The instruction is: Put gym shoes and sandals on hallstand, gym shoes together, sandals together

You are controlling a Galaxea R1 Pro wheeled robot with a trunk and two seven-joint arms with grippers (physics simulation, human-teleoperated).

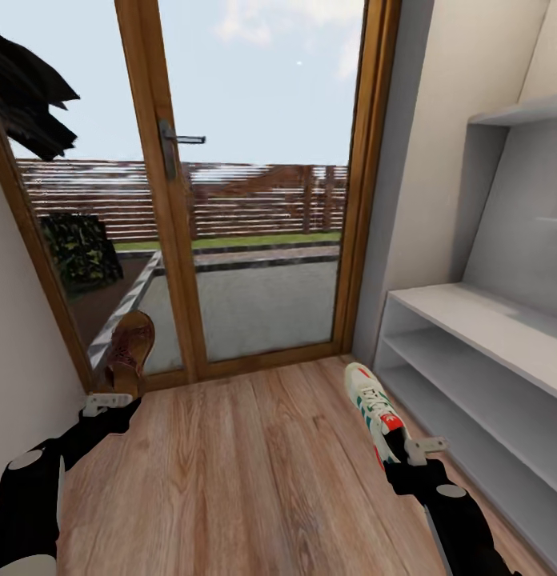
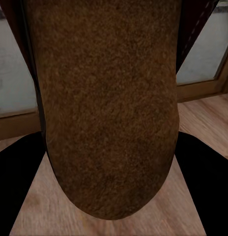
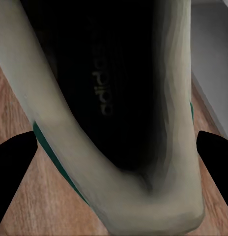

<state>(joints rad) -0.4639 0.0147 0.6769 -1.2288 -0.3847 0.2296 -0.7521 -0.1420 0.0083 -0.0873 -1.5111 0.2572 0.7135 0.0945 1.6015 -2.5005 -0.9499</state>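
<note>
1. Head view: left gripper (image 1: 110, 400), at 8 o'clock, is clamping a sandal (image 1: 131, 349) aloft; right gripper (image 1: 418, 450), at 4 o'clock, is clamping a sneaker (image 1: 373, 406) beside the rack (image 1: 486, 320), ready for shelving.
2. Left wrist view: sandal sole (image 2: 106, 108) is sitting between closed fingers (image 2: 18, 187).
3. Right wrist view: sneaker heel (image 3: 143, 162) is sitting between closed fingers (image 3: 13, 162), over the floor (image 3: 45, 196).

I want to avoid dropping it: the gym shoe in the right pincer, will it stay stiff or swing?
The gym shoe projects forward from the right pincer without sagging, so probably stiff. Held at its heel end, it may pivot if jolted.
</note>
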